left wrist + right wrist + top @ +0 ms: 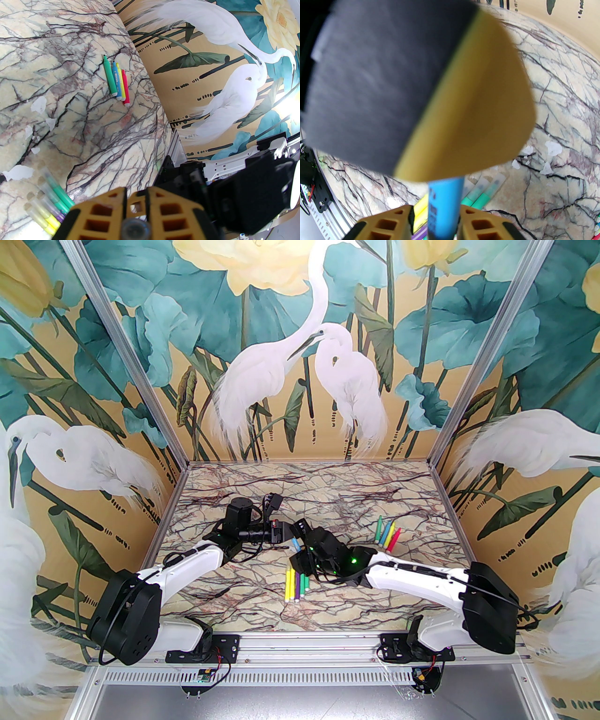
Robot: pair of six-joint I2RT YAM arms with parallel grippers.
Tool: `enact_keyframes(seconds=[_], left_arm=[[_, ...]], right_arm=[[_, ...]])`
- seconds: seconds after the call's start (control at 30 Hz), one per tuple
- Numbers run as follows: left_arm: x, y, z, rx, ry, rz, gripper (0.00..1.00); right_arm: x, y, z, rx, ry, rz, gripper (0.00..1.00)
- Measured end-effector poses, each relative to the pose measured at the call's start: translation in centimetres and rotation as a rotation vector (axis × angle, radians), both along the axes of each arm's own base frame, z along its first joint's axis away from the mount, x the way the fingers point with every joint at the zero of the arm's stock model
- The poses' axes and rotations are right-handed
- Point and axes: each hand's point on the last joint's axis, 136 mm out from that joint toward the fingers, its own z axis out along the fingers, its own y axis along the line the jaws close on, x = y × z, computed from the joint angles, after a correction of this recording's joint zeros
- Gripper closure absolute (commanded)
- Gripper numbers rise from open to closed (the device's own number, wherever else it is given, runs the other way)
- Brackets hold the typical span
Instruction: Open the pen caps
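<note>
Lying uncapped at right, four pens (387,536); blue pen (445,206) in work, left gripper (137,194) clamped on its end, right gripper (437,208) slack around it; capped row (296,584) left to do.

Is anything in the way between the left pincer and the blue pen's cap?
Nothing visible does. The left pincer is shut on the cap end of the blue pen; the right pincer has a finger on each side of its body.
</note>
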Motion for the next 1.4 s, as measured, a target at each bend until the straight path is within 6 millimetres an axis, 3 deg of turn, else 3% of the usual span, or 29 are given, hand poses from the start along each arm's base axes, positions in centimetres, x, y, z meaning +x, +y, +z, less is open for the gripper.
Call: enact_keyframes(seconds=[0.7, 1.3, 1.4], left_arm=[[0.2, 0.3, -0.2, 0.009, 0.02, 0.013, 1.0], [0.8, 1.9, -0.7, -0.001, 0.105, 0.051, 1.0], [2.9, 3.2, -0.3, 0.004, 0.089, 0.12, 1.0]], right_arm=[[0.1, -0.1, -0.3, 0.011, -0.005, -0.007, 0.95], [0.3, 0.6, 0.0, 0.069, -0.035, -0.003, 0.99], [-0.8, -0.6, -1.9, 0.011, 0.005, 0.001, 0.99]])
